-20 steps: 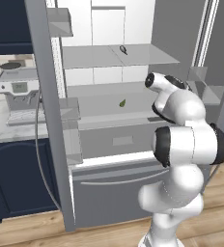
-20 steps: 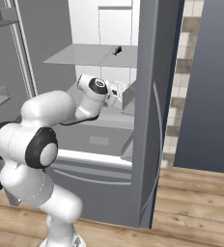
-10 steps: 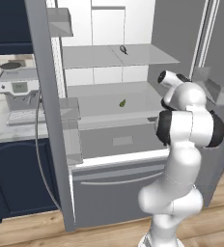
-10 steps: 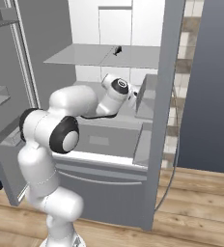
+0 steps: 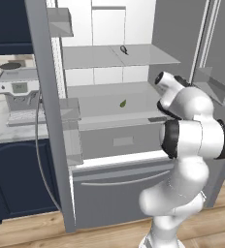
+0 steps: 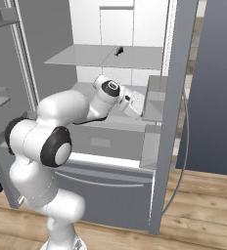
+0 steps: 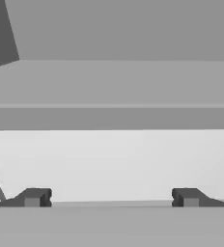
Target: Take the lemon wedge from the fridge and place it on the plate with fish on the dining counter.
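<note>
The fridge (image 5: 134, 121) stands with both doors swung open, exposing its white interior and grey shelves. The lemon wedge (image 5: 122, 103) lies on the middle shelf (image 5: 104, 104), roughly at mid-width, a small olive sliver with its long axis running near-left to far-right. A small dark curled object (image 5: 124, 49) rests on the upper shelf and is not the target. The pincer (image 7: 111, 197) sits at the right end of the middle shelf, close to the right door's bins (image 6: 154, 100); in the hand view its two fingertips (image 7: 35, 197) stand wide apart with nothing between them, so it is open and empty. The hand view looks onto plain grey and white fridge surfaces, not the wedge. The governing relation: the wedge lies to the left of the pincer, well apart, at about the same shelf level. The next move probably requires a leftward traverse along the shelf, with the fingers aligned across the wedge's narrow width.
</note>
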Tool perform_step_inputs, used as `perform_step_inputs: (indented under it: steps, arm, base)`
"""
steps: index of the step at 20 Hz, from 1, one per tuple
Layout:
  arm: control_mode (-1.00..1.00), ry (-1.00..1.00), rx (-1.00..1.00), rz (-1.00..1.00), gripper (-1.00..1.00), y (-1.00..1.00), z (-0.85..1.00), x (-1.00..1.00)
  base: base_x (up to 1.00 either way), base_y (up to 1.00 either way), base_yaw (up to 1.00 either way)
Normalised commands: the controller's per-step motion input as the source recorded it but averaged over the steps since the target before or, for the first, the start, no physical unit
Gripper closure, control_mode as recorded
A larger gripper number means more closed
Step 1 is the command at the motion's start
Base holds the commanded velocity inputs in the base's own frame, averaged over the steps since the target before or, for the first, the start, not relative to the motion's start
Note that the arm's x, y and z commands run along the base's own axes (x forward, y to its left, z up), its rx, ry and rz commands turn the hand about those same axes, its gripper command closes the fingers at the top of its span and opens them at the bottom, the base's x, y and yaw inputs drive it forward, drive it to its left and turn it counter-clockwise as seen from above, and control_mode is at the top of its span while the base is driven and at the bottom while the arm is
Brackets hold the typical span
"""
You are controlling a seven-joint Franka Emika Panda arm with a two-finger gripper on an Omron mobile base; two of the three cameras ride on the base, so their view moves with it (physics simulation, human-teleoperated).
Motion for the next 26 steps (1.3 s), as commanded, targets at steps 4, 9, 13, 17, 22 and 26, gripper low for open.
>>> perform_step_inputs:
  steps: [4, 9, 13, 17, 22, 26]
  arm:
    - [-1.0, 0.01, -0.04, 0.15, -1.0, 1.0, 0.11, -0.48]
    - [-1.0, 0.17, 0.0, 0.37, -1.0, 0.88, 0.29, -0.45]
    - [-1.0, 0.32, 0.04, 0.42, -1.0, 0.69, 0.45, -0.15]
    - [-1.0, 0.48, 0.02, 0.44, -1.0, 0.52, 0.1, -0.05]
    - [-1.0, 0.2, 0.34, 0.33, -1.0, 0.15, -0.5, -0.37]
    - [-1.0, -0.07, 0.54, 0.13, -1.0, 0.03, -0.28, -0.3]
  base:
    - [0.0, 0.0, 0.0]
    - [0.0, 0.0, 0.0]
    - [0.0, 0.0, 0.0]
    - [0.0, 0.0, 0.0]
    - [0.0, 0.0, 0.0]
    - [0.0, 0.0, 0.0]
